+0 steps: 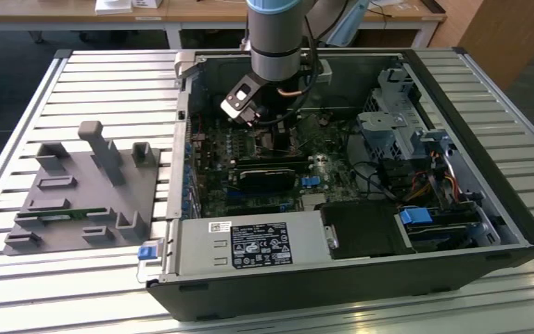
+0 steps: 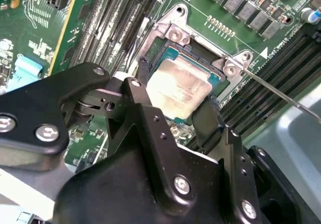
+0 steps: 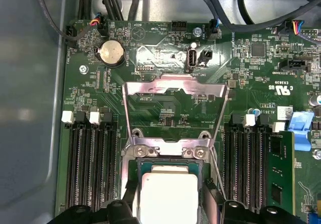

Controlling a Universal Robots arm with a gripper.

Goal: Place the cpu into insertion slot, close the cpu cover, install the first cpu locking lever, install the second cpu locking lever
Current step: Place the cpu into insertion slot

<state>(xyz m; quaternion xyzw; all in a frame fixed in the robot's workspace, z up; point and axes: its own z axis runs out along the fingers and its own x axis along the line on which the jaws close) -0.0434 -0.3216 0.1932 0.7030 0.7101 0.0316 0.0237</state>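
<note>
The cpu, a small square chip with a dull silver face, sits in or just above the insertion slot on the green motherboard. My gripper straddles it, and the black fingers stand open beside two opposite edges of the chip. In the first wrist view the cpu lies between the same fingers, over the slot's rim. The cpu cover, a silver frame with a large window, stands swung open past the slot's hinge. A thin wire lever sticks out beside the socket. The exterior view has the gripper deep inside the case.
Long black memory slots flank the socket on both sides. The open computer case walls in the board, with a power supply, drive cage and cables around it. A grey fixture rests on the slatted table at the exterior view's left.
</note>
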